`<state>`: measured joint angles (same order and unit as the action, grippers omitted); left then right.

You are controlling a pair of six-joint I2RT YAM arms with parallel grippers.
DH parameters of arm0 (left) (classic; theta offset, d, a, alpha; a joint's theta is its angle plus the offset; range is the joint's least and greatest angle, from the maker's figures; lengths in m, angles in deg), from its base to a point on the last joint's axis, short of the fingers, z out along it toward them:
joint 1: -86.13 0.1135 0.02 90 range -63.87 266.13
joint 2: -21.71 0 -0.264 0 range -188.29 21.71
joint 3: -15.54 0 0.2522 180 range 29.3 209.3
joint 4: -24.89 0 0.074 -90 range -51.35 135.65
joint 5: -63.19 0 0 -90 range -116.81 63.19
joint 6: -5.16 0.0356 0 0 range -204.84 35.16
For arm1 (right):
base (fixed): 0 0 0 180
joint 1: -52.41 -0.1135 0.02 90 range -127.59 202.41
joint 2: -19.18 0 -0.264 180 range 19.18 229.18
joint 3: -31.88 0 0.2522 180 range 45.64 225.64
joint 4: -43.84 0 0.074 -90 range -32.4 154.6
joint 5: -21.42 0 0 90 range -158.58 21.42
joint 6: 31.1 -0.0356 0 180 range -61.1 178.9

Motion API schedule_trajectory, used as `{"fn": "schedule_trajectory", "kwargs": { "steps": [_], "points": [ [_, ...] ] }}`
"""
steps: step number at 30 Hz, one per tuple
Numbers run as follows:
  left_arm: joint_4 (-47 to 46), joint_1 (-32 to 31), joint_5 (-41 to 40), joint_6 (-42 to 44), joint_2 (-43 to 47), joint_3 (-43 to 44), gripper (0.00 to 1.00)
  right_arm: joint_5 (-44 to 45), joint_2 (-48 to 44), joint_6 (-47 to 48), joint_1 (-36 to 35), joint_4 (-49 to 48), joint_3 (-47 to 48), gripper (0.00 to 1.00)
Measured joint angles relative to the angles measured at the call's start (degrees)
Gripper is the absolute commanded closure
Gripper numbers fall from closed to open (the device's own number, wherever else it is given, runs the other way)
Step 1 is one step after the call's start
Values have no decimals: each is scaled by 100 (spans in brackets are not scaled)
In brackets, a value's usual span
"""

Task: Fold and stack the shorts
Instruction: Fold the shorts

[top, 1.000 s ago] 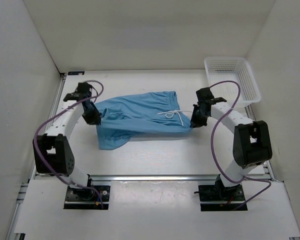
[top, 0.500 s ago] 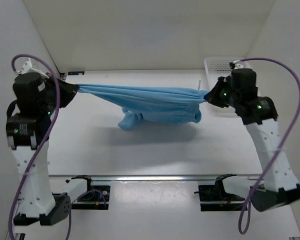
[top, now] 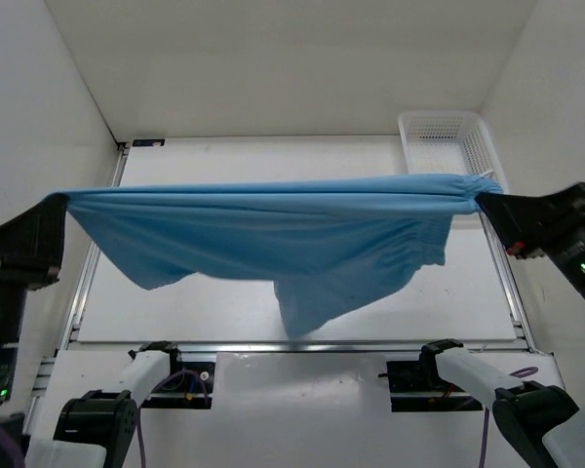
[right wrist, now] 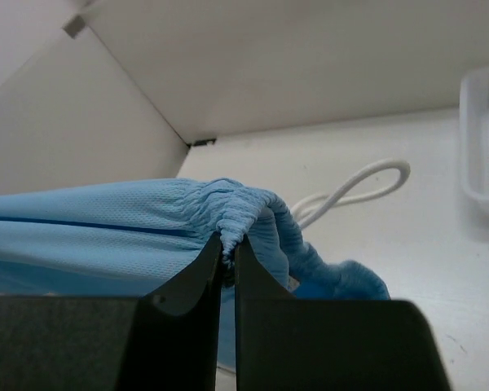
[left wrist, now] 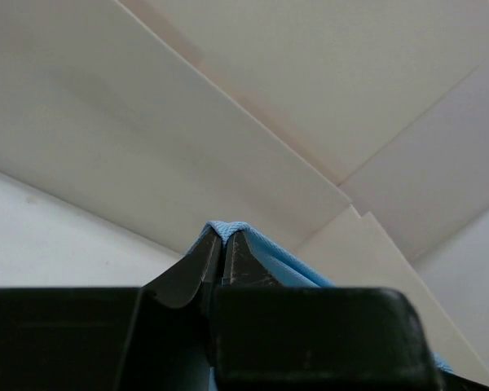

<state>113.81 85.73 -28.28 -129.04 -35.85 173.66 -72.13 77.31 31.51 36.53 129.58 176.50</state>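
Both arms stand high and spread wide, close to the top camera. The left arm (top: 15,255) fills the left edge of the overhead view, its wrist pointing inward to the right. The right arm (top: 558,229) mirrors it at the right edge, pointing inward to the left. The left gripper (left wrist: 224,238) has its dark jaws pressed together on a bunched edge of the shorts (top: 273,234). The right gripper (right wrist: 228,241) is likewise clamped, with gathered fabric pinched between its tips. Both grippers sit at about the same height.

white table (top: 273,161) | carries: white mesh basket (top: 447,129) | far right corner
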Motion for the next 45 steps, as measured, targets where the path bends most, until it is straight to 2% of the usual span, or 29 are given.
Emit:
{"fn": "schedule_trajectory", "kwargs": {
  "steps": [3, 7, 10, 14, 19, 24, 27, 30, 34, 37, 39, 42, 45],
  "points": [
    [11, -166, -153, -4, 133, 192, 90, -131, -31, 24, 0, 127, 490, 100],
    [-28, -361, -380, 24, 162, -70, 90, -164, -57, 46, 0, 221, 179, 100],
    [-175, -385, -400, 118, 101, -741, 90, -39, -37, 90, 0, 216, -704, 100],
    [-695, -398, -398, 284, -245, -2122, 90, 258, 157, 179, 0, -105, -2175, 100],
    [-1419, -350, -348, 516, -1770, -3311, 90, 723, 1045, 284, 0, -901, -3613, 100],
    [-1836, -87, 22, 728, -3976, -3464, 90, 1045, 3023, 321, 0, -1934, -4098, 100],
    [-1869, 22, 131, 846, -5348, -2892, 90, 1117, 4592, 310, 2, -2343, -3652, 100],
    [-1823, 146, 310, 922, -6526, -1987, 90, 1104, 5963, 275, 11, -2503, -2813, 100],
    [-1768, 361, 584, 949, -7460, -866, 90, 1016, 7128, 245, 50, -2297, -1224, 100],
    [-1727, 575, 804, 935, -7766, -260, 90, 837, 7761, 229, 125, -2135, 170, 100],
    [-1738, 710, 949, 925, -7799, -61, 90, 675, 7989, 225, 181, -2131, 780, 100],
    [-1762, 804, 1156, 942, -7700, -131, 90, 461, 8026, 210, 254, -2118, 1040, 100],
    [-1808, 717, 1204, 1056, -7228, -925, 90, 391, 8013, 236, 308, -2109, 848, 100]
  ]
}}
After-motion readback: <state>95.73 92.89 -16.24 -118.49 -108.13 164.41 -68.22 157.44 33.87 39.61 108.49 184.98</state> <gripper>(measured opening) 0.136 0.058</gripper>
